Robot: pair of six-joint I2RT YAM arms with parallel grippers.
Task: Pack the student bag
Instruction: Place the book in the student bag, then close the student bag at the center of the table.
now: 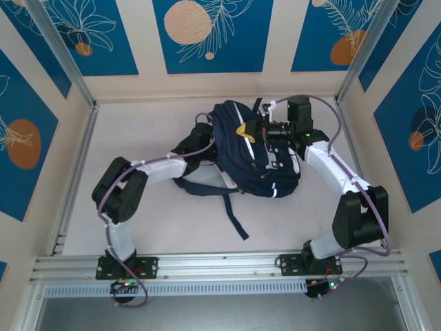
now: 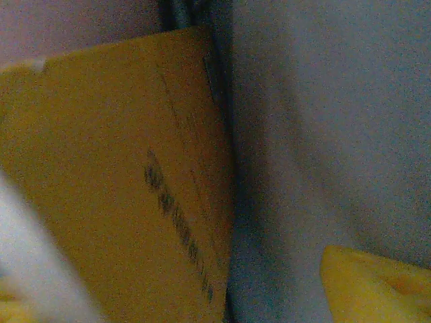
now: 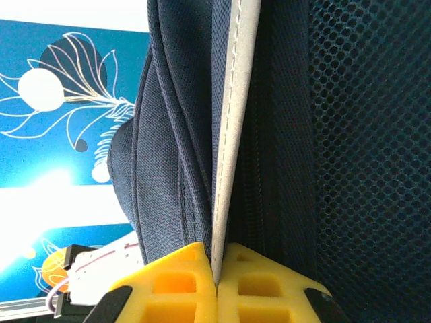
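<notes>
The large dark navy fabric student bag (image 1: 256,165) lies on the pale table (image 1: 138,231), towards its far side; inside it the left gripper (image 2: 195,299) stands open, holding nothing, facing a flat yellow printed book (image 2: 114,188); farther right, the right gripper (image 3: 217,269) is clamped on the bag's grey trim (image 3: 232,134). The book seems delivered; next, the left arm should withdraw without snagging

Blue floral wall panels (image 1: 212,34), pale tabletop (image 1: 172,227).

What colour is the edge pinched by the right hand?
Light grey trim, dashed white stitching, on the navy student bag; clearest in right wrist view.
</notes>
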